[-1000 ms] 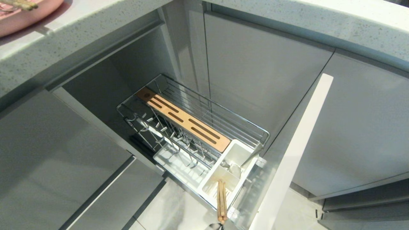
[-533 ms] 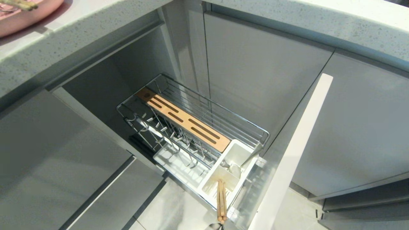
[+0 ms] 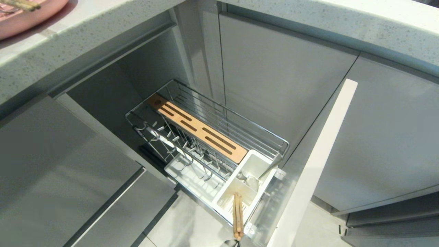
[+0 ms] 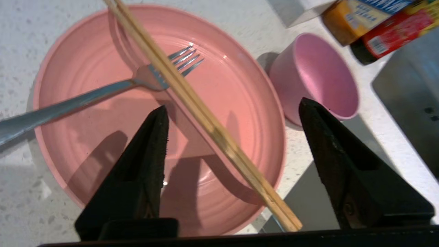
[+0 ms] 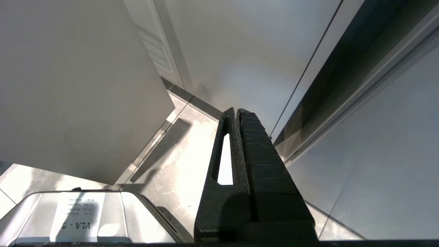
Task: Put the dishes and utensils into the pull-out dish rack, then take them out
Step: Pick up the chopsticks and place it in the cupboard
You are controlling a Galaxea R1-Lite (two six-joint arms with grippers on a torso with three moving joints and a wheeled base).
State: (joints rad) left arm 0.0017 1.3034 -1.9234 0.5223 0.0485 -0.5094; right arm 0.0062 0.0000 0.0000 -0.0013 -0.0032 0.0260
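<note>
The pull-out dish rack (image 3: pixel 205 144) is seen drawn out from under the speckled counter (image 3: pixel 68 51) in the head view, with its slotted wood strip (image 3: pixel 197 132) along the middle and its pale front panel (image 3: pixel 315 161) at the near end. One pair of chopsticks (image 3: pixel 237 216) is stood in the white utensil box (image 3: pixel 253 168), the tips leaning out over the box's near edge. On the counter, at the far left corner of the head view, the pink plate (image 4: pixel 103 137) is laid flat; a second pair of chopsticks (image 4: pixel 199 113) is rested across it, one end reaching past the rim, and the fork (image 4: pixel 103 91) is laid under them with its tines on the plate and its handle out over the rim. The pink bowl (image 4: pixel 319 77) is set upright just beside the plate, with packaged goods (image 4: pixel 374 24) behind it. The left gripper (image 4: pixel 233 106) is held above the plate with its jaws spread wide and nothing between them. The right gripper (image 5: pixel 237 113) is hung low by the cabinet doors (image 5: pixel 240 51), above the floor, its jaws pressed together on nothing.
</note>
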